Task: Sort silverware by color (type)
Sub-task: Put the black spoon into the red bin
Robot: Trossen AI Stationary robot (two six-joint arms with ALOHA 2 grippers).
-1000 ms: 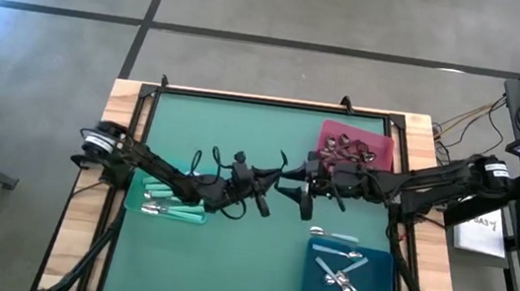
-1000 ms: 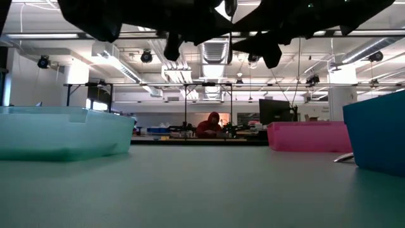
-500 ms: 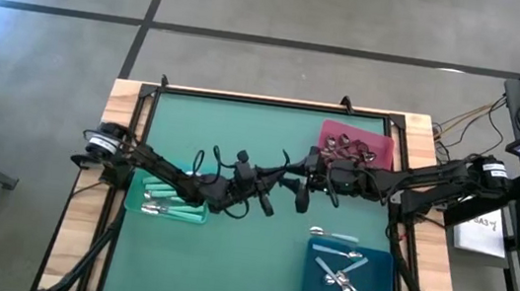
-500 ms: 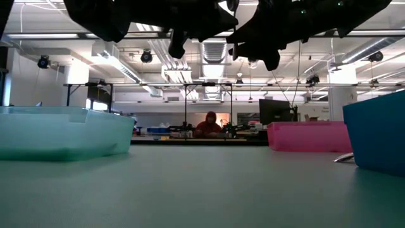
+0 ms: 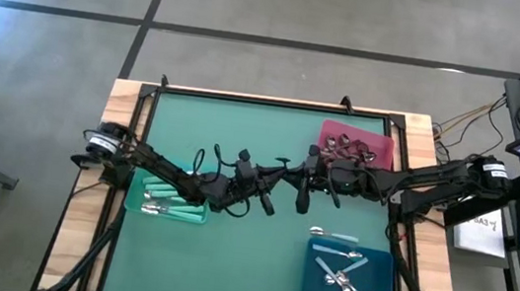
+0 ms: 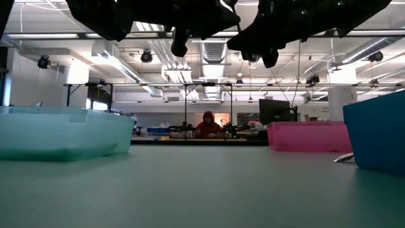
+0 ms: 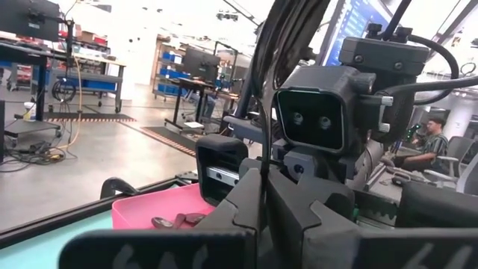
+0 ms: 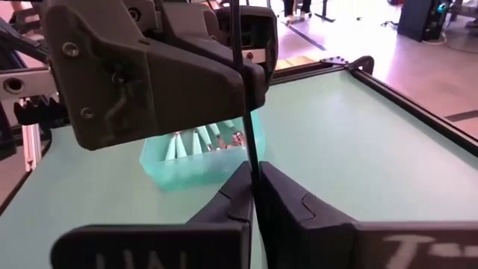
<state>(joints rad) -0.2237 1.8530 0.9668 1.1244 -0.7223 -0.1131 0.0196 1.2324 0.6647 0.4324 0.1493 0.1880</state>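
Observation:
A thin dark-handled spoon (image 7: 262, 112) hangs high over the middle of the green table (image 5: 242, 133), between my two grippers, which meet tip to tip there. My left gripper (image 5: 275, 182) is shut on it, and so is my right gripper (image 5: 297, 182). In the right wrist view the handle (image 8: 245, 90) shows as a dark line in front of the left gripper's body. Teal-handled spoons lie in the teal tray (image 5: 166, 199), pale blue ones in the blue tray (image 5: 348, 276), dark ones in the pink tray (image 5: 354, 147). My left gripper pinches the spoon's thin dark handle (image 7: 262, 161) between its two fingers. It comes level from the table's left, with the fingers across the handle. The spoon is clear of the table. My right gripper pinches the same dark handle (image 8: 252, 161) between its two fingers. It comes level from the table's right, facing the left gripper, with the fingers across the handle. Which end of the handle each gripper has, I cannot tell.
One pale blue spoon (image 5: 333, 236) lies on the table just beyond the blue tray. In the low view the teal tray (image 6: 63, 130), pink tray (image 6: 308, 136) and blue tray (image 6: 376, 133) stand around a bare middle. A person sits in the room behind.
My right gripper's fingers stood apart around the spoon's handle and have shut on it. It has also drawn slightly closer to the left gripper. The left gripper has kept its hold, and the spoon stays high above the table.

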